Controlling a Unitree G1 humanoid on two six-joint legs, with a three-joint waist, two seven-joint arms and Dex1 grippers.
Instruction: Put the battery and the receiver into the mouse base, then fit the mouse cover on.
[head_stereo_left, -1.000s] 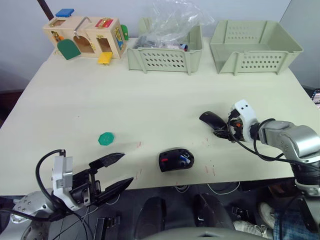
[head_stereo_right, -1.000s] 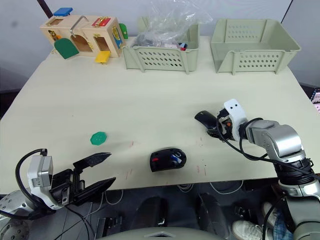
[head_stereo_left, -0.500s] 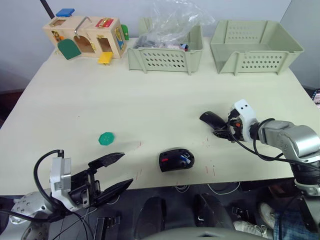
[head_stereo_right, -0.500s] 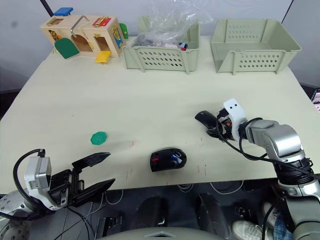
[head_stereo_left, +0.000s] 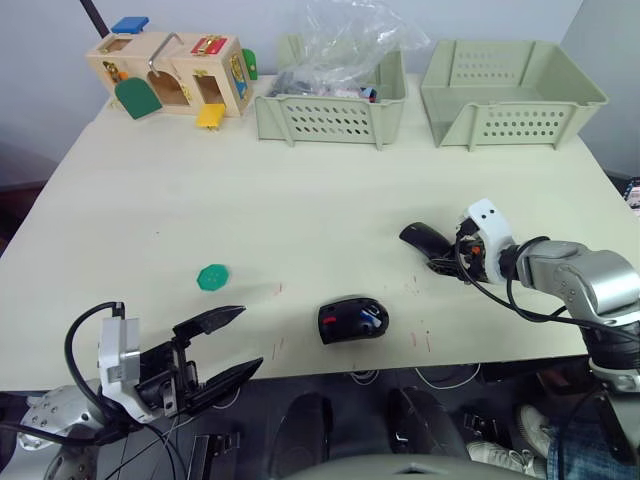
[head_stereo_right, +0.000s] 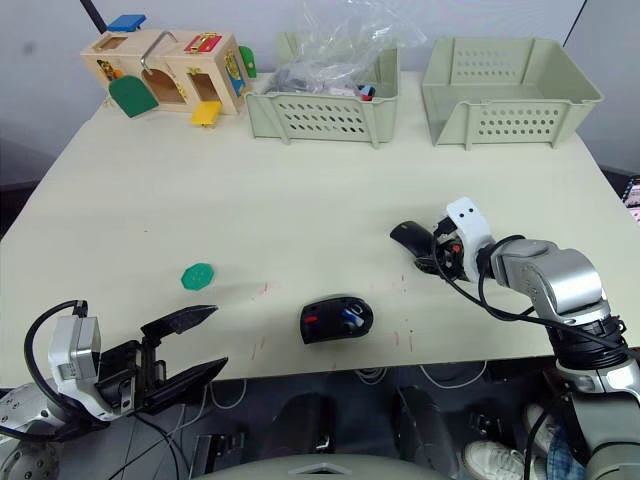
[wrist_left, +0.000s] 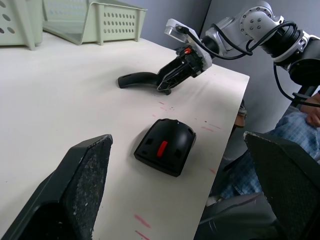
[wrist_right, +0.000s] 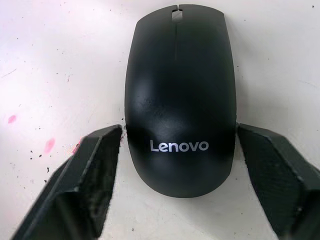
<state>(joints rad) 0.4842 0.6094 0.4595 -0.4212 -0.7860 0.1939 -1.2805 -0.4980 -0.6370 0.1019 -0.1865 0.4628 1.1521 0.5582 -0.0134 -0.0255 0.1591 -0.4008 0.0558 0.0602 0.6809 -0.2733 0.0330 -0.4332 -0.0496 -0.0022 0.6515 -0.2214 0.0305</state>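
Nothing has moved much: my right gripper (wrist_right: 175, 165) has its fingers spread wide around the thin, shiny, slippery mouse cover (wrist_right: 180, 95), so I should squeeze its sides gently.

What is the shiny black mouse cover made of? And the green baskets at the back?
The mouse cover looks like smooth, glossy plastic: light glints off it and a white logo is printed on it. The two baskets look like matte, pale green moulded plastic, with rows of neat holes in their walls. That is only how they look.
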